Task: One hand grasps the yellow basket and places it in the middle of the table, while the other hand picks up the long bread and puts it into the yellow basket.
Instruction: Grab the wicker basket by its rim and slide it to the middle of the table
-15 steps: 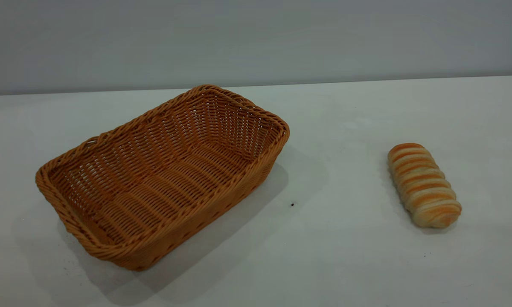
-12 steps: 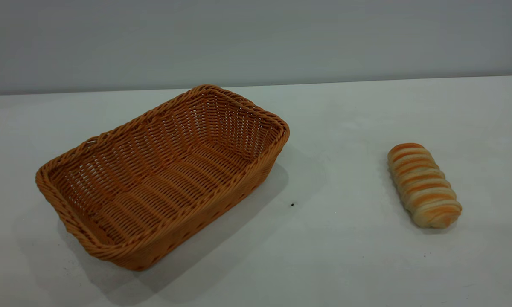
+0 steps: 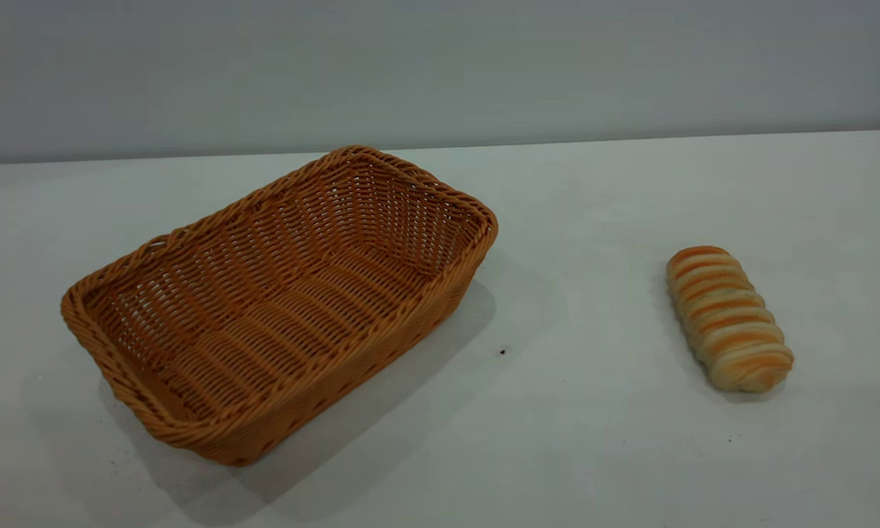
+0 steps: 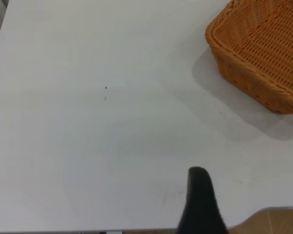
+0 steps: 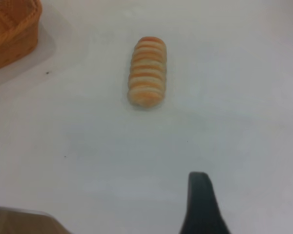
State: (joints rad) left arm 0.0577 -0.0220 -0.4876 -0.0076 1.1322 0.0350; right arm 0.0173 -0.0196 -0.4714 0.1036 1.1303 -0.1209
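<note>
The yellow basket (image 3: 279,308) is an orange-tan wicker basket standing empty on the left half of the white table (image 3: 572,440). The long bread (image 3: 728,317) lies on the table at the right, well apart from the basket. Neither arm shows in the exterior view. In the left wrist view a dark part of my left gripper (image 4: 200,200) hangs above bare table near its edge, with a corner of the basket (image 4: 259,53) far off. In the right wrist view a dark part of my right gripper (image 5: 200,202) hangs above the table, short of the bread (image 5: 147,71).
A grey wall runs behind the table's far edge. A small dark speck (image 3: 502,352) lies between basket and bread. Bare tabletop lies between the two objects. A brown floor shows past the table edge (image 4: 278,222) in the left wrist view.
</note>
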